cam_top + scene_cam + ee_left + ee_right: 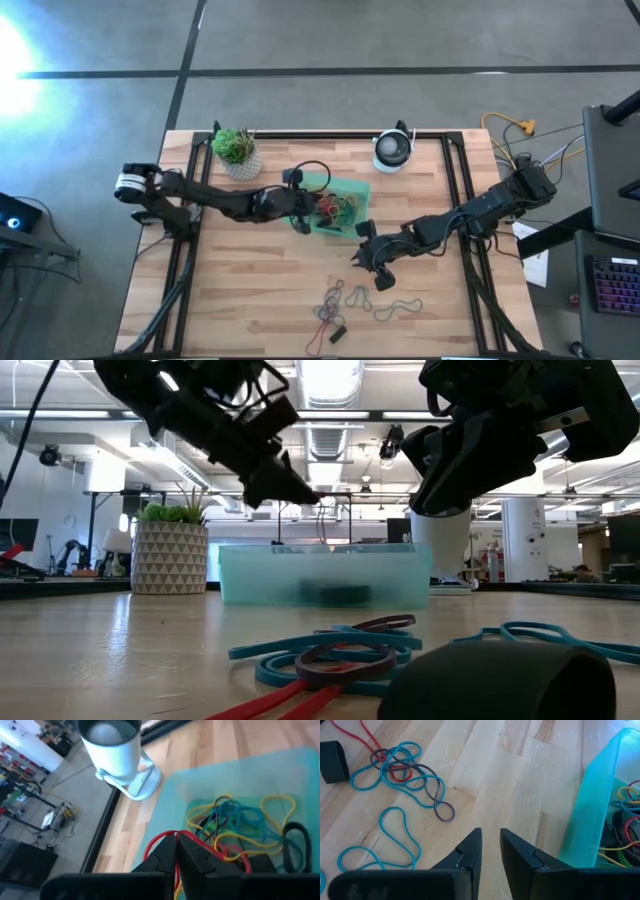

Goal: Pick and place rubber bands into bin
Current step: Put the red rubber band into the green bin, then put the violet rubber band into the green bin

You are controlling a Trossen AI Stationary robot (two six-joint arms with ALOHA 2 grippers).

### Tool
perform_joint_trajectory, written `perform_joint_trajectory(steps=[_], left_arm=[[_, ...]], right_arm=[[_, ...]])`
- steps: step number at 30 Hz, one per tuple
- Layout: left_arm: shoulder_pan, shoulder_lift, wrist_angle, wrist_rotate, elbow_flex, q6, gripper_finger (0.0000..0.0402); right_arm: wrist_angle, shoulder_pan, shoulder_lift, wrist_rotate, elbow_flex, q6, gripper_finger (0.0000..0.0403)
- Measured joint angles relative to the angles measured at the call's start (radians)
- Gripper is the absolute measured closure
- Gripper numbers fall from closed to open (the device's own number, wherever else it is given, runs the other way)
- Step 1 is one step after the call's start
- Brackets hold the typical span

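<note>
Inside green bin (352,190) tangled rubber bands (336,208), left gripper (303,212) pressed together above, right gripper (361,258) slightly spread, empty.

One camera looks straight down on the whole desk (260,290). Another sits at desk-top level, facing the room. Both wrist views look closely at the bin (592,815).

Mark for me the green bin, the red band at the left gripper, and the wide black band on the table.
green bin (587,805), right wrist view, on its near wall.
red band (159,841), left wrist view, on the loop beside the fingertips.
wide black band (332,755), right wrist view, on its outer face.
</note>
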Motion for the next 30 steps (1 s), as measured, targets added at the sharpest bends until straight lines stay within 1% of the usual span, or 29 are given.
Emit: perform_joint_trajectory(steps=[7,13,22,25,30], left_arm=[[0.011,0.041,0.021,0.006,0.001,-0.001,0.0401],[0.011,0.047,0.048,0.007,0.002,0.000,0.0401],[0.011,0.047,0.047,0.072,0.002,0.001,0.0400],[0.012,0.047,0.047,0.073,0.003,0.000,0.0386],[0.012,0.047,0.048,0.069,0.005,-0.001,0.0345]], right_arm=[[0.000,0.000,0.000,0.000,-0.001,-0.003,0.0339],[0.002,0.000,0.000,0.000,-0.001,-0.002,0.0339],[0.002,0.000,0.000,0.000,-0.001,0.000,0.0339],[0.002,0.000,0.000,0.000,-0.001,0.000,0.0339],[0.002,0.000,0.000,0.000,-0.001,0.000,0.0339]])
